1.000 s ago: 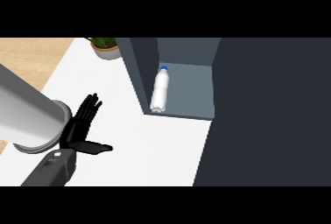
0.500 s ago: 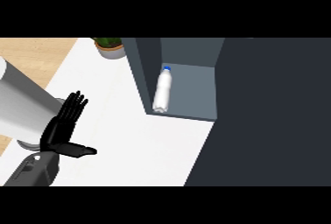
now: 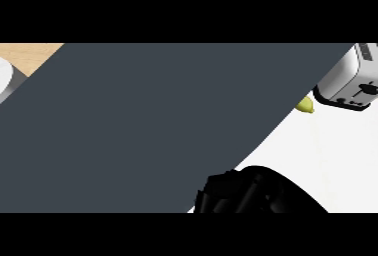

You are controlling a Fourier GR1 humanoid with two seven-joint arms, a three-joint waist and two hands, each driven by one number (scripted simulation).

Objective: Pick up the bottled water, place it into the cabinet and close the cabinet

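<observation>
Cabinet door (image 3: 155,125): plain dark slate grey, no pattern.
Table (image 3: 325,160): white.
Floor (image 3: 29,55): light tan wood.
Toaster (image 3: 351,77): silver-grey body, black base and black lever.
Small object beside the toaster (image 3: 306,105): yellow-green.
Hand (image 3: 247,192): glossy black.
Cylinder at the left edge: pale grey.

robot hand (image 3: 255,192) | black, glossy, rounded back | ridged dark fingers (image 3: 221,192)
</observation>
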